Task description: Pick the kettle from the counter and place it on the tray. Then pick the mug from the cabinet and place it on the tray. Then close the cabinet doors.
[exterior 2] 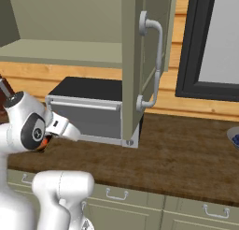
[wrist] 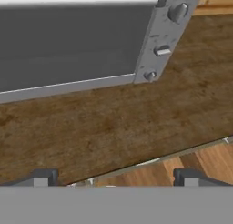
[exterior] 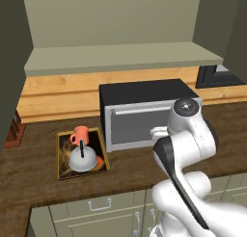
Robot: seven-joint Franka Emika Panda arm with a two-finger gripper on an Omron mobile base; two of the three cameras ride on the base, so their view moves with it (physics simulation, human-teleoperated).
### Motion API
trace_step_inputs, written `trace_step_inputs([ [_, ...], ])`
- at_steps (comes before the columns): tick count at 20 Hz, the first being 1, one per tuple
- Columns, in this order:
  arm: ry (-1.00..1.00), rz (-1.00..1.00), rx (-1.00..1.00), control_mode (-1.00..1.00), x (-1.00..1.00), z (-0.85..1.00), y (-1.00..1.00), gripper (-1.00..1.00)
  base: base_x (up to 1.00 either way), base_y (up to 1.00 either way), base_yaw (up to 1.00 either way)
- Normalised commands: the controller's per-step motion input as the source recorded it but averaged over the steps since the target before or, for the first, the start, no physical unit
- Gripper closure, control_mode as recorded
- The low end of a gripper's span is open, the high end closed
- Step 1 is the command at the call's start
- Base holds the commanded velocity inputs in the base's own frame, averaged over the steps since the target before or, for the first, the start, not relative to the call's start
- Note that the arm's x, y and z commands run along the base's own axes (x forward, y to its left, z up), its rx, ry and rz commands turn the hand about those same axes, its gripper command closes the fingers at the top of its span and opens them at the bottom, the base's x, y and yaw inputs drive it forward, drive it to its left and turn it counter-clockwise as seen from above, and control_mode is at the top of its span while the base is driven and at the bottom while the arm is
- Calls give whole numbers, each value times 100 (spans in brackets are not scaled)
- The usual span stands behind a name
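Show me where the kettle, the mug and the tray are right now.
kettle (exterior: 82, 162): left base view, on its silvery dome.
mug (exterior: 81, 133): left base view, on its orange side.
tray (exterior: 58, 156): left base view, on its left golden rim.

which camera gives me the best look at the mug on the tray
The left base view: the mug stands whole on the tray, behind the kettle. The right base view and hand view give no clear look at it.

Kettle (exterior: 83, 160): squat, silvery dome with thin black arched handle, upright on tray (exterior: 61, 159). Mug (exterior: 80, 134): salmon-orange, upright at kettle's 12 o'clock, also on tray, just beside it. Tray: golden rim, dark face, flat on brown wood-grain countertop (exterior: 130, 166). Cabinet (exterior: 120, 53): sage green, shelf pale. Door (exterior 2: 137, 61): swung open, curved silver handle.
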Motion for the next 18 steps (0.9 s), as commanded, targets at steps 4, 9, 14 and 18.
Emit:
trace_step_inputs([
  [4, -7, -8, 0, -100, -36, -51, -78, -100, 0, 0, 0],
  [9, -17, -13, 0, -100, -48, -62, -71, -100, 0, 0, 0],
  [14, -23, -15, 0, -100, -58, -53, -70, -100, 0, 0, 0],
  [18, -33, -13, 1, -100, -83, -47, -73, -100, 0, 0, 0],
])
